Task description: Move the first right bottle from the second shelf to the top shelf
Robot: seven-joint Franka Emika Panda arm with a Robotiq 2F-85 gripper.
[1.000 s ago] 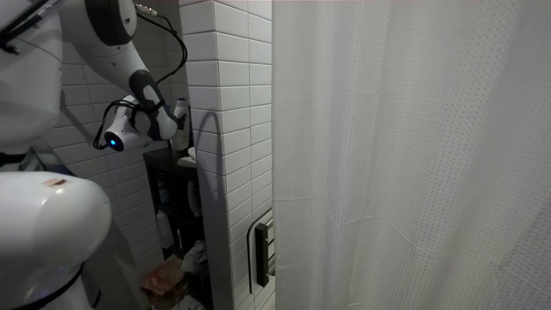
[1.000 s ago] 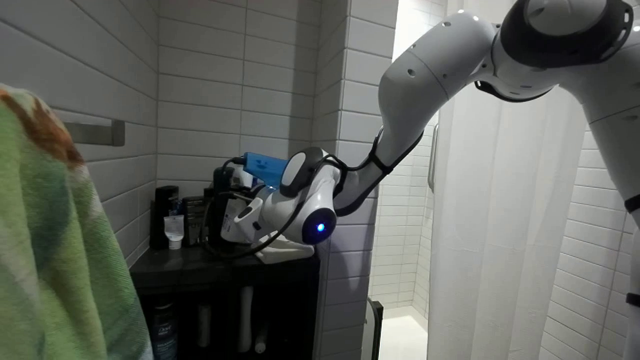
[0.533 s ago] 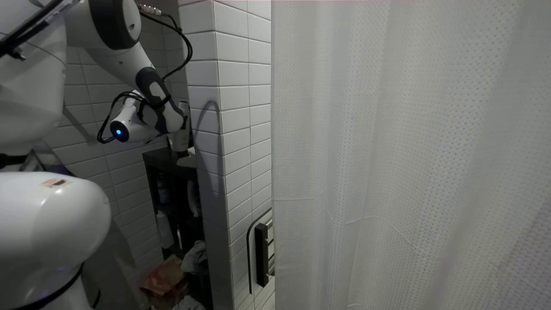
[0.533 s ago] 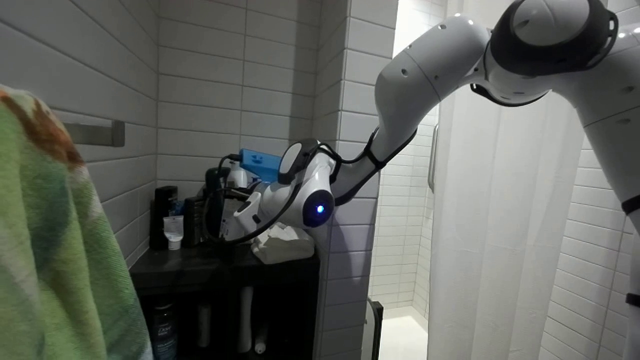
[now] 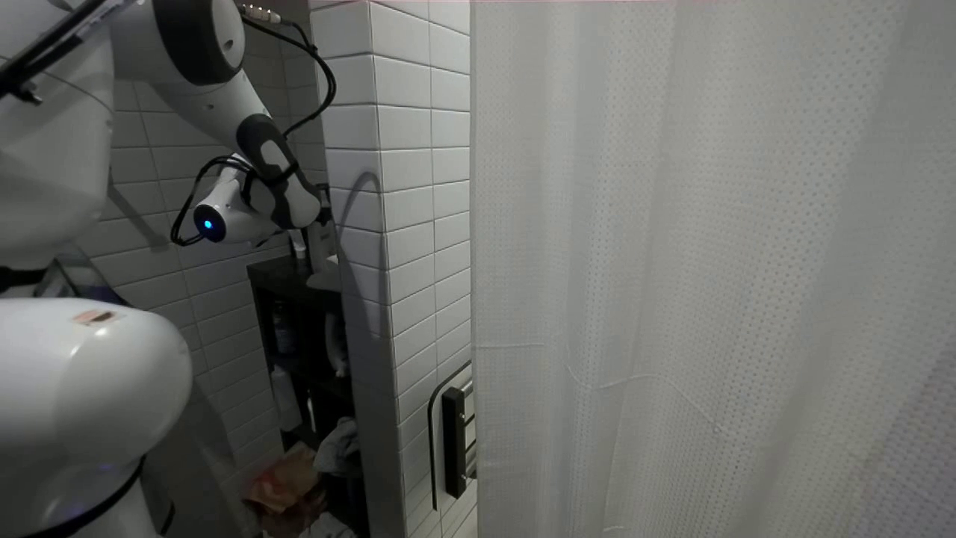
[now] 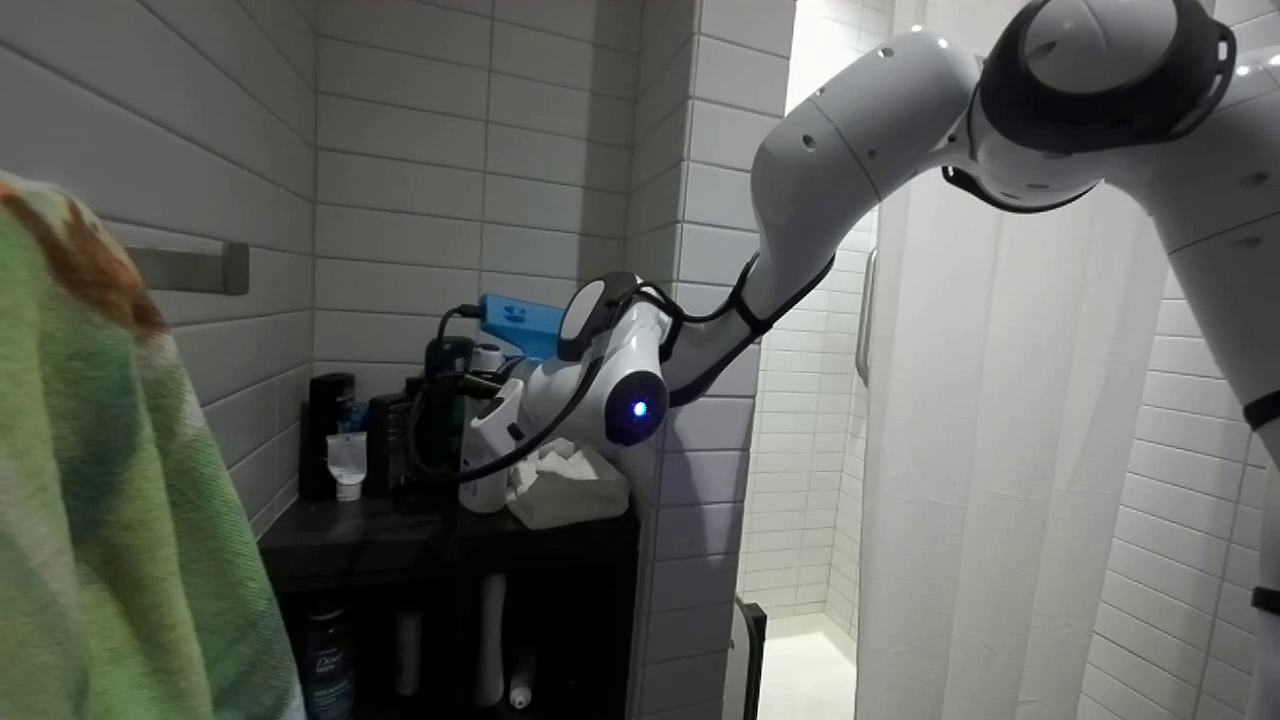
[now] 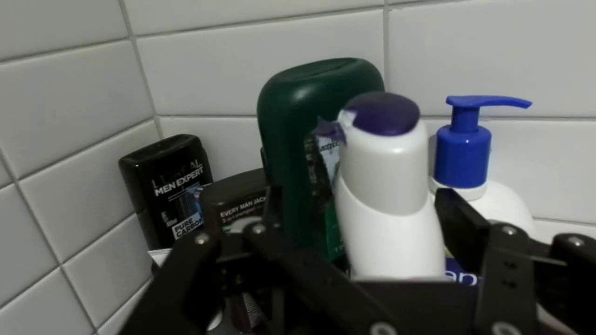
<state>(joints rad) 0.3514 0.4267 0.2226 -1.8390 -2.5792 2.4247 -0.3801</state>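
just behind the white bottle [image 7: 392,237] stands a green bottle [image 7: 291,160].

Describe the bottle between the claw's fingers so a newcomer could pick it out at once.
In an exterior view, find the black rack and its top shelf. In the wrist view, the white bottle stands there inside the open claw, in front of a dark green bottle. Its purple top sets it apart from the blue-pump bottle to the right.
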